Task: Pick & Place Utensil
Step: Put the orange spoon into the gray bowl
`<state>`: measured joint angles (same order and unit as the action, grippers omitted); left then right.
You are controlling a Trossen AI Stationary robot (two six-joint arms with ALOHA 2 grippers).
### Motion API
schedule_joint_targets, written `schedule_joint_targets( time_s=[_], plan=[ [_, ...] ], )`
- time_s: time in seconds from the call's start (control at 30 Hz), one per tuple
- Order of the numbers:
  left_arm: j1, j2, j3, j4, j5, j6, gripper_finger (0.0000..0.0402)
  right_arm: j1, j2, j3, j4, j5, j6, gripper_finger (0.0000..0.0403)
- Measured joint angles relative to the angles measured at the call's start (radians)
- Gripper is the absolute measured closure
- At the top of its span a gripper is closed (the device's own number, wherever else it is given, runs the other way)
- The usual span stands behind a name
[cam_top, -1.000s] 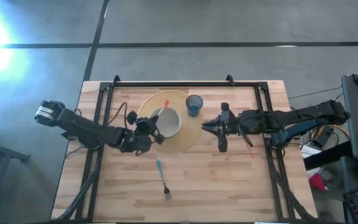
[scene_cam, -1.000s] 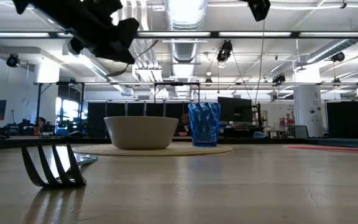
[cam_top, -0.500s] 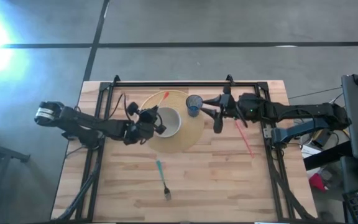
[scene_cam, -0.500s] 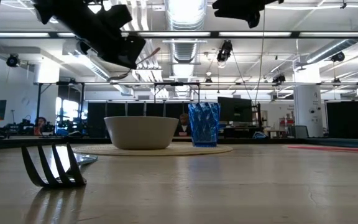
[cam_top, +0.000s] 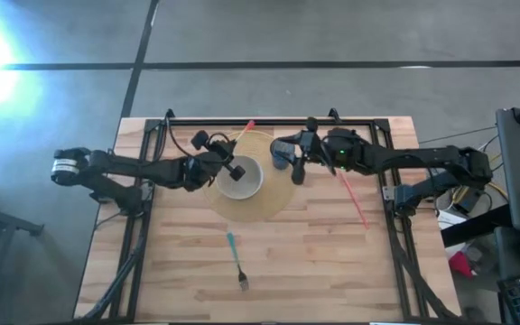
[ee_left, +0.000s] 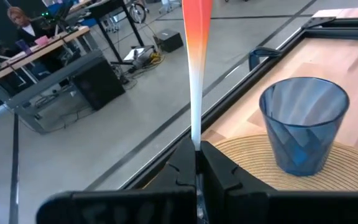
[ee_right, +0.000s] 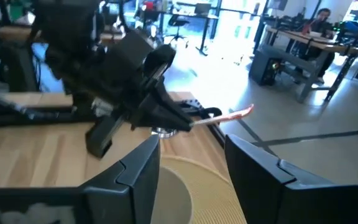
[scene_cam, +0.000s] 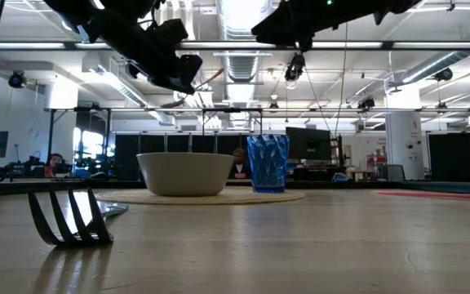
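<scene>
My left gripper (cam_top: 228, 155) is shut on a white utensil with an orange handle end (ee_left: 197, 37), held in the air over the far rim of the white bowl (cam_top: 242, 181). The bowl and a blue cup (ee_left: 302, 128) stand on a round woven mat (cam_top: 273, 200). My right gripper (ee_right: 191, 168) hangs open and holds nothing, above and beside the cup (cam_top: 281, 155), facing the left gripper. A teal fork (cam_top: 236, 259) and a red utensil (cam_top: 353, 200) lie flat on the table. My left gripper pinches the utensil's white part (ee_left: 196, 134) between its two fingers, which lie along it. The utensil's other end is hidden between the fingers. The handle sticks out past the fingertips toward the table's far edge, its orange end (cam_top: 249, 124) free. The utensil is lifted clear, rising slightly (scene_cam: 206, 79).
A black metal frame (cam_top: 269, 121) runs along the table's far edge and sides. The two grippers are close together over the mat's far part. Bare wood lies around the fork at the near side.
My left gripper has gone up and toward the far edge with the orange-ended utensil, which now points over the far frame rail. My right gripper has moved from the table's right part toward the left and far, coming over the blue cup.
</scene>
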<state>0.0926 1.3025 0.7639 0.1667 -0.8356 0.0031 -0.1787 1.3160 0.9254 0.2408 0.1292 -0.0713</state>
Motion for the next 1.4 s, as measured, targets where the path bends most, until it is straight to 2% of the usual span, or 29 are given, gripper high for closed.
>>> schedule_joint_targets(
  time_s=[0.23, 0.33, 0.57, 0.73, 1.13, 1.4],
  plan=[
    [0.003, 0.000, 0.000, 0.068, 0.064, 0.042, 0.0401, -0.042, 0.109, 0.048, 0.086, 0.002, 0.111, 0.0222],
    [0.003, 0.000, 0.000, 0.117, 0.101, 0.069, 0.0401, -0.049, 0.165, 0.086, 0.087, 0.001, 0.146, 0.0223],
    [0.002, 0.000, 0.000, 0.126, 0.112, 0.066, 0.0401, -0.049, 0.247, 0.167, 0.051, 0.001, 0.184, 0.0216],
    [-0.004, 0.000, 0.000, 0.127, 0.113, 0.051, 0.0401, -0.051, 0.275, 0.204, 0.000, 0.002, 0.234, 0.0217],
    [-0.032, 0.000, 0.000, 0.142, 0.116, 0.032, 0.0401, -0.065, 0.359, 0.268, 0.000, 0.030, 0.301, 0.0220],
    [-0.037, 0.000, 0.000, 0.139, 0.115, 0.022, 0.0401, -0.065, 0.354, 0.265, 0.002, 0.030, 0.308, 0.0258]
  ],
)
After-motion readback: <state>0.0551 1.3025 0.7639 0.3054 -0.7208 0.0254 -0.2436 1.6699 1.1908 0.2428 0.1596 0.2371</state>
